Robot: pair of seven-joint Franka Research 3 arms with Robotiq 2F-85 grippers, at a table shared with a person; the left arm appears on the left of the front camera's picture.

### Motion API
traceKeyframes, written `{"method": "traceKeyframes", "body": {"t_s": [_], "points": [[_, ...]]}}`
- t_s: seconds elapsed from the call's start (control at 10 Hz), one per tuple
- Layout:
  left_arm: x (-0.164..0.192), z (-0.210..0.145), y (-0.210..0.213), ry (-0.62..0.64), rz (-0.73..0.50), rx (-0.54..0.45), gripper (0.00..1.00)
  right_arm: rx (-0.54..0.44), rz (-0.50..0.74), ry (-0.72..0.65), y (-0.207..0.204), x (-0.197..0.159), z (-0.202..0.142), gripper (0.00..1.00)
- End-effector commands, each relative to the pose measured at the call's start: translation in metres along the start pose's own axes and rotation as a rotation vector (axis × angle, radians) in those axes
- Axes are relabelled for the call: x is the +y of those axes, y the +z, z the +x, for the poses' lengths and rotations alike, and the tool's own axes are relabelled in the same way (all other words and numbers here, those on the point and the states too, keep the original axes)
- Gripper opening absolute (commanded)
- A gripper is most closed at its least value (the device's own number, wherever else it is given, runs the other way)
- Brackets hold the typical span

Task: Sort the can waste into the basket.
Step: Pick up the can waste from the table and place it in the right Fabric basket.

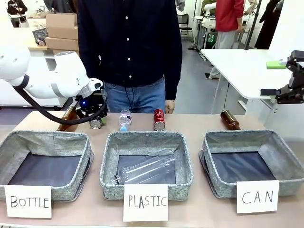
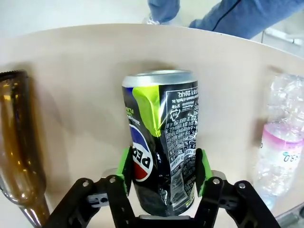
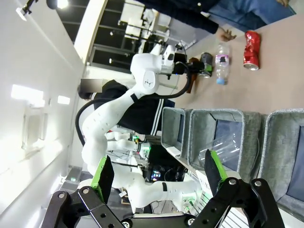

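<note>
The dark grey-black can sits between the green pads of my left gripper, which is shut on its sides. In the front view this gripper holds the can at the far left of the table, silver end toward the camera. Whether the can touches the table I cannot tell. The red can lies on its side at the far middle, in front of the person. At the right stands the grey basket, fronted by the card "CAN". My right gripper hangs open high at the right edge, nothing between its fingers.
A small clear plastic bottle lies between the two cans. Brown glass bottles lie at the far left and far right. The "PLASTIC" basket holds a clear bottle; the "BOTTLE" basket is beside it. A person stands at the far edge.
</note>
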State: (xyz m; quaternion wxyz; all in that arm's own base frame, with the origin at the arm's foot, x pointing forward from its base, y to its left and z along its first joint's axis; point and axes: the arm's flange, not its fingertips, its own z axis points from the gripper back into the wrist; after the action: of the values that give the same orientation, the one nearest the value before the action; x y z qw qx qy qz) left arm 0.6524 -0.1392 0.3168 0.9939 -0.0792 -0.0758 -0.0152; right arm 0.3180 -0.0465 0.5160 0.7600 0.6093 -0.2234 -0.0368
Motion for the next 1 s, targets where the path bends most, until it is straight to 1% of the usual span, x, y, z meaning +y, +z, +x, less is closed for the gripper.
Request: {"method": "traceKeyframes", "body": {"t_s": [0.0, 0.1, 0.2, 0.4, 0.7, 0.8, 0.9], "points": [[-0.003, 0.003, 0.002, 0.019, 0.036, -0.005, 0.0, -0.007, 0.015, 0.024, -0.003, 0.0, 0.003, 1.0], [-0.002, 0.002, 0.003, 0.025, 0.026, -0.014, 0.16, -0.007, 0.015, 0.024, -0.003, 0.0, 0.003, 1.0], [-0.002, 0.001, 0.004, 0.045, 0.028, -0.009, 0.05, -0.007, 0.015, 0.024, -0.003, 0.0, 0.003, 1.0], [0.0, -0.003, 0.007, 0.073, 0.021, -0.009, 0.05, -0.007, 0.015, 0.024, -0.003, 0.0, 0.003, 1.0], [0.011, -0.013, 0.029, 0.098, -0.012, -0.055, 0.05, -0.007, 0.015, 0.024, -0.003, 0.0, 0.003, 1.0], [0.016, -0.024, 0.052, 0.095, -0.044, -0.061, 0.05, -0.007, 0.015, 0.024, -0.003, 0.0, 0.003, 1.0], [0.021, -0.051, 0.092, 0.062, -0.099, -0.039, 0.05, -0.007, 0.015, 0.024, -0.003, 0.0, 0.003, 1.0]]}}
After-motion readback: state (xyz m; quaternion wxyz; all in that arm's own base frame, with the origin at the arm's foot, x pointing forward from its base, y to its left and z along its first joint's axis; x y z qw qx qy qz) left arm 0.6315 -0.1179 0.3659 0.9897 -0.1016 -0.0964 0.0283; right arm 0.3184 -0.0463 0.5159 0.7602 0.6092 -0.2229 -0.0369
